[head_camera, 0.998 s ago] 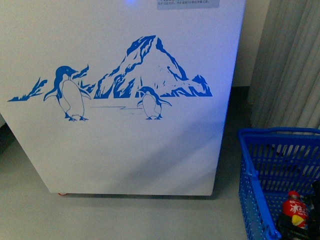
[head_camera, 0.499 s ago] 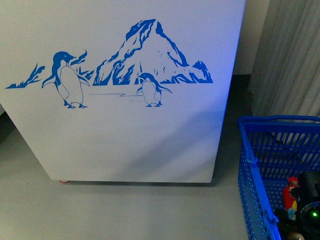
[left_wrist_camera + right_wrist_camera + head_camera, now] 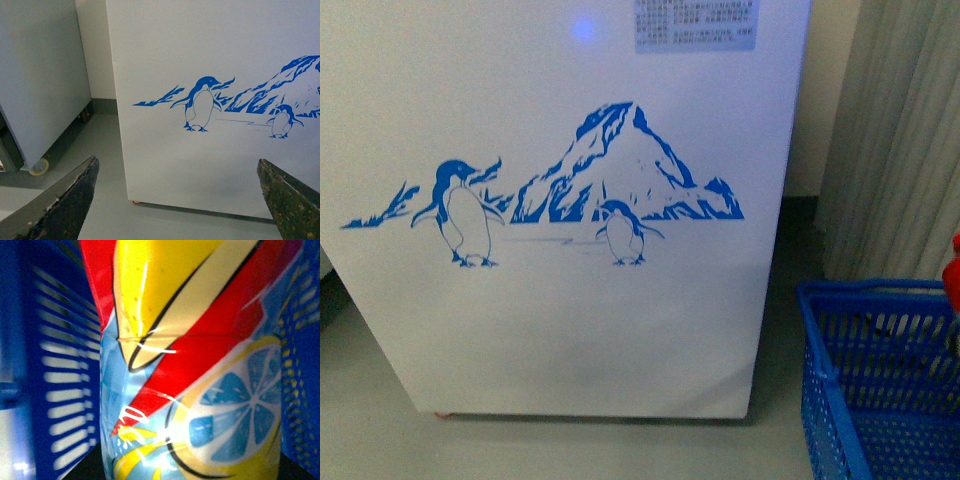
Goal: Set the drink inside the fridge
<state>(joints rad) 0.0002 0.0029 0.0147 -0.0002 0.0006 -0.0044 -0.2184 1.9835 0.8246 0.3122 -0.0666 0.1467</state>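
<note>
The fridge [image 3: 570, 330] is a white chest with a blue penguin-and-mountain decal, and it fills most of the front view. Only a red bit of the drink [image 3: 953, 276] shows there, at the right edge just above the basket rim. In the right wrist view the drink [image 3: 200, 365] fills the picture with its red, yellow and lemon-slice label. My right gripper is shut on it, and its fingers are hidden. My left gripper [image 3: 176, 161] is open, its dark fingertips [image 3: 82, 182] wide apart with nothing between them, facing the fridge [image 3: 210, 50] front.
A blue plastic basket [image 3: 840, 400] stands on the grey floor right of the fridge, and its slotted walls [image 3: 55, 390] flank the drink. A pale curtain [image 3: 900, 130] hangs behind it. A pale cabinet on castors [image 3: 40, 75] stands left of the fridge.
The drink has risen from low inside the basket to the basket rim at the front view's right edge. The front view now shows more of the fridge's upper part.
</note>
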